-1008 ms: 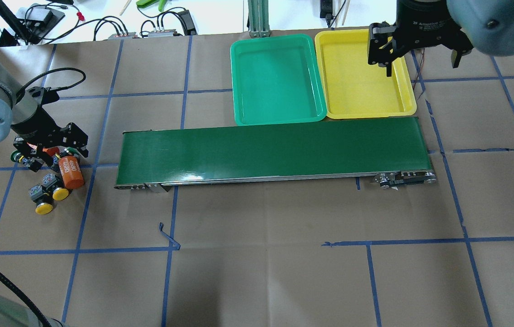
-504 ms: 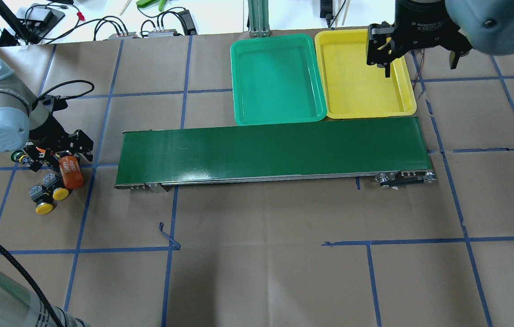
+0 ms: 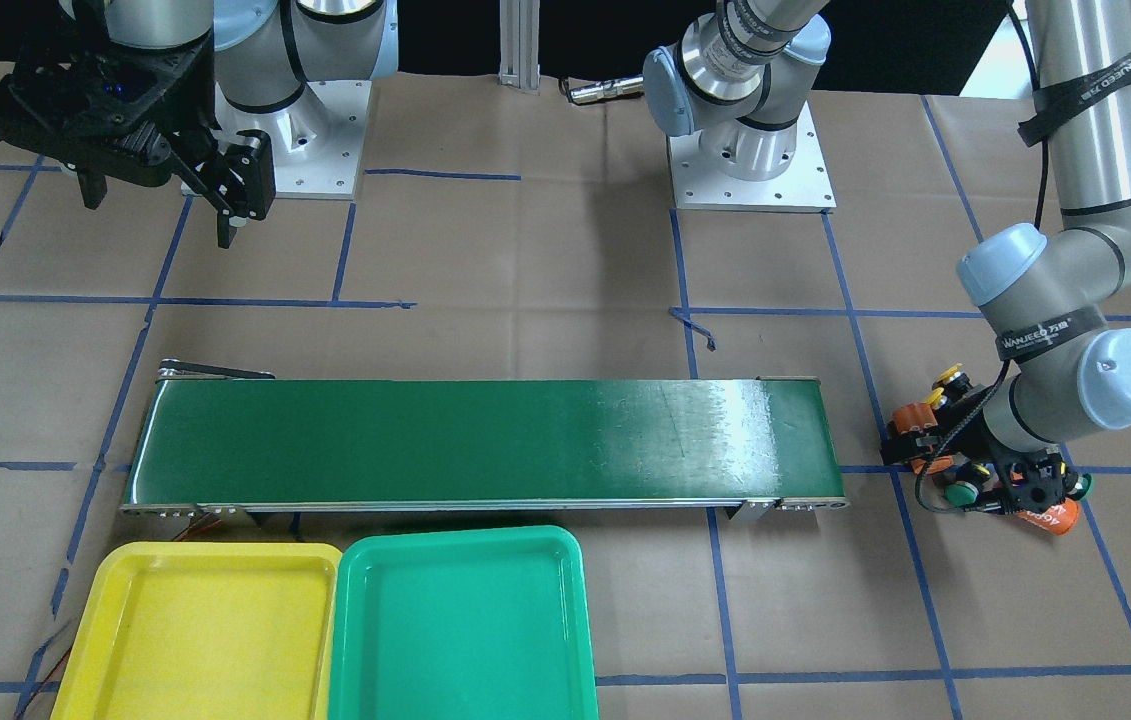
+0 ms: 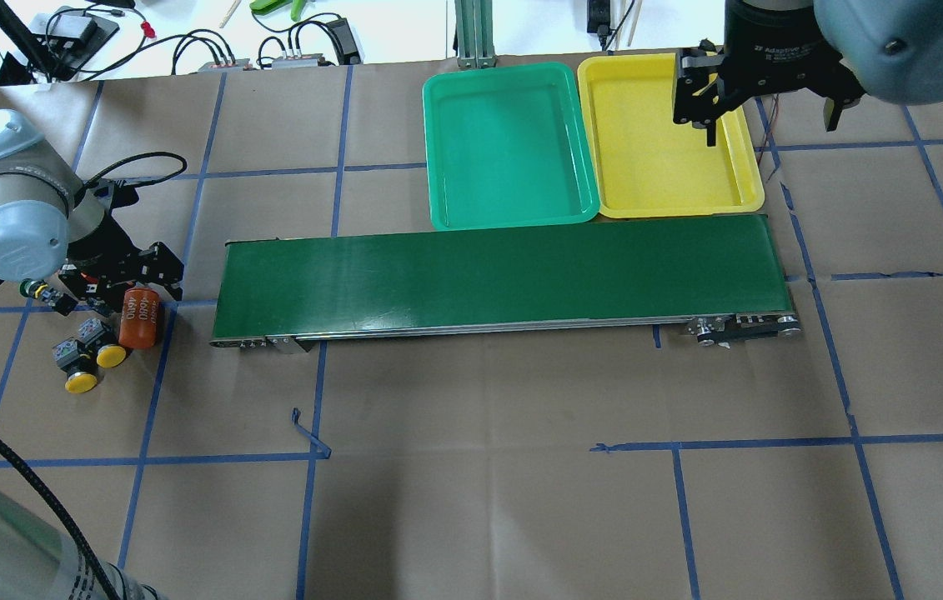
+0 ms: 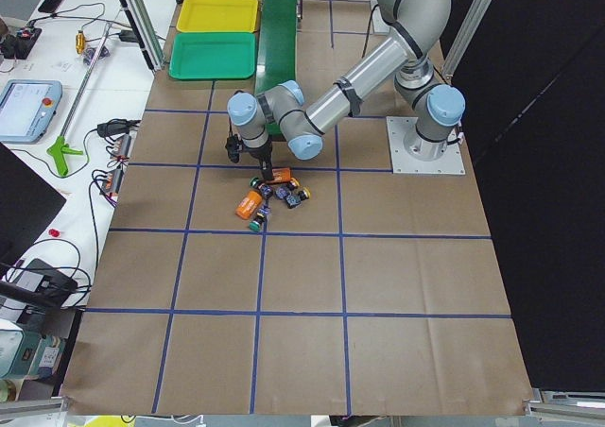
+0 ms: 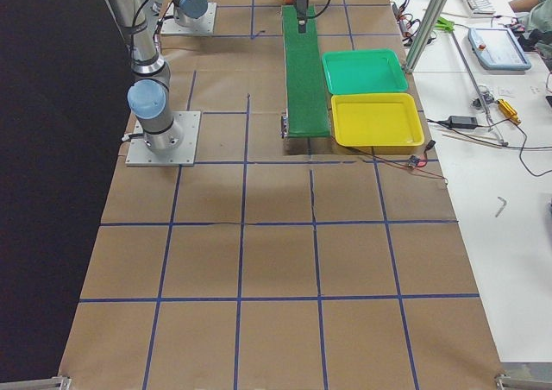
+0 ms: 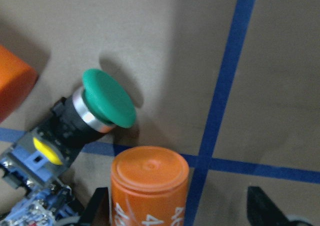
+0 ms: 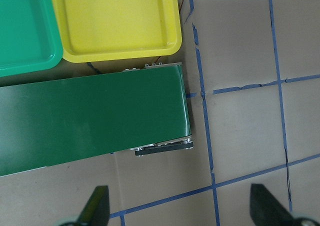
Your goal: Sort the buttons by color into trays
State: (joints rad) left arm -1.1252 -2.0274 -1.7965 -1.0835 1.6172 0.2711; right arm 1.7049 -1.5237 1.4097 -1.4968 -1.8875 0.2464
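My left gripper (image 4: 119, 282) is open and low over a cluster at the table's left. In the left wrist view a green-capped button (image 7: 107, 98) lies on its side just ahead of the fingertips, and an orange cylinder (image 7: 149, 183) lies by the left fingertip. Two yellow buttons (image 4: 81, 382) (image 4: 111, 356) lie in front of the cluster. Another green button (image 4: 27, 289) pokes out on the left. The green tray (image 4: 429, 150) and the yellow tray (image 4: 654, 150) sit behind the belt and hold nothing. My right gripper (image 4: 771, 104) is open and empty over the yellow tray's right rim.
A long dark green conveyor belt (image 4: 504, 275) runs across the middle, between the cluster and the trays. Orange cylinders marked 4680 (image 4: 139, 317) (image 3: 1050, 520) lie among the buttons. Cables and tools lie past the table's far edge.
My left arm has come down over the cluster. The orange cylinder has turned and shifted slightly right. The right gripper has barely moved.
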